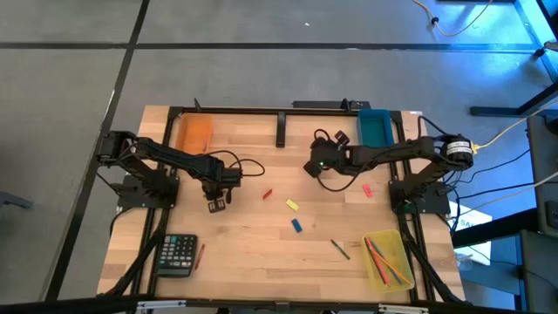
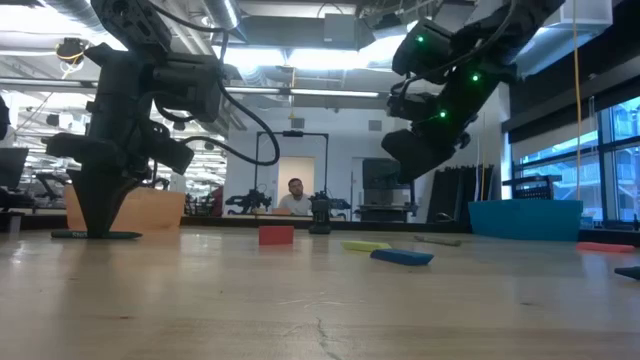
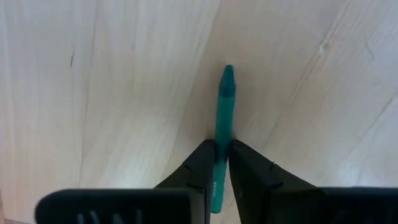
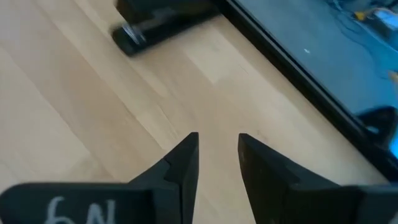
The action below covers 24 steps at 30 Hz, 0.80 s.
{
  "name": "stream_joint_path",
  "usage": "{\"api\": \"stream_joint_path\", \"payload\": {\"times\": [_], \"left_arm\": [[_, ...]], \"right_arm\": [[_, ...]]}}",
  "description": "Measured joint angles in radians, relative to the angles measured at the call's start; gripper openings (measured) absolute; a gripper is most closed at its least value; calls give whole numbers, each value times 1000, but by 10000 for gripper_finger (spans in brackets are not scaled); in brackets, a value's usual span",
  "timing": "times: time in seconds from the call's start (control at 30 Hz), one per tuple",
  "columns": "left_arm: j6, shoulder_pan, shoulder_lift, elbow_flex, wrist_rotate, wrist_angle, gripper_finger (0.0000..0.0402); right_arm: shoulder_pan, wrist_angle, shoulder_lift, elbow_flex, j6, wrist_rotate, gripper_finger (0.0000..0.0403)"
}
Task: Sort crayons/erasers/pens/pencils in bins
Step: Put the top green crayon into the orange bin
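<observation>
Closest to you in the left wrist view, the left claw point(image 3: 222, 163) is clenched on a teal crayon point(image 3: 223, 118), low on the counter point(image 1: 253, 240) at centre-left of the high view. It's light, waxy and snaps easily, so grip mid-body, gently. The right claw point(image 4: 217, 155) hangs released at upper centre (holding nothing). The orange bin point(image 1: 194, 133) sits upper left.

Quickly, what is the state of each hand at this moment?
Left hand: closed on a short teal crayon.
Right hand: open, holding nothing.
</observation>
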Motion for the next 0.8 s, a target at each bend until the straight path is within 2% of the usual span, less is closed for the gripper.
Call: {"api": "stream_joint_path", "payload": {"times": [0.23,0.43,0.8], "left_arm": [[-2,0,0,0,0,1,41],[-6,0,0,0,0,1,41],[-31,0,-1,1,0,1,41]], "right_arm": [[-40,272,0,-86,-45,-117,103],[-54,293,0,-93,-48,-121,84],[-57,365,0,-93,-159,-119,84]]}}
